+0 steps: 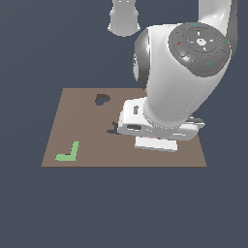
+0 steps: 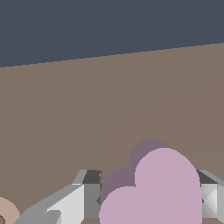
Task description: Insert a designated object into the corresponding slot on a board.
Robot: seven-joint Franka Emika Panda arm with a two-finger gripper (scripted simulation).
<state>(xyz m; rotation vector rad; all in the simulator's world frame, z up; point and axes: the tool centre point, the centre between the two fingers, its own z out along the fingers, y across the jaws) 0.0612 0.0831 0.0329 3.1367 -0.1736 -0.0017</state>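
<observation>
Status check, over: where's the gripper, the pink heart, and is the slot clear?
Gripper low over board, fingers flanking pink heart; grip unconfirmed. Heart slot open, unobstructed. Green L piece lies clear of it.

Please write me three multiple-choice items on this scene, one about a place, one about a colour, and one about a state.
1. Where does the heart-shaped slot lie on the board?
A. near the far edge, toward the exterior view's left
B. at the near corner on the exterior view's right
C. off the board

2. What colour is the L-shaped piece?
A. orange
B. green
C. blue

3. Where is the pink heart?
A. seated in its slot
B. between the gripper fingers
C. lying alone beside the L-shaped piece

Answers: 1 A, the dark cutout sits close to the far edge. 2 B, it renders pale green. 3 B, the wrist view shows a grey finger on each side of it.
</observation>
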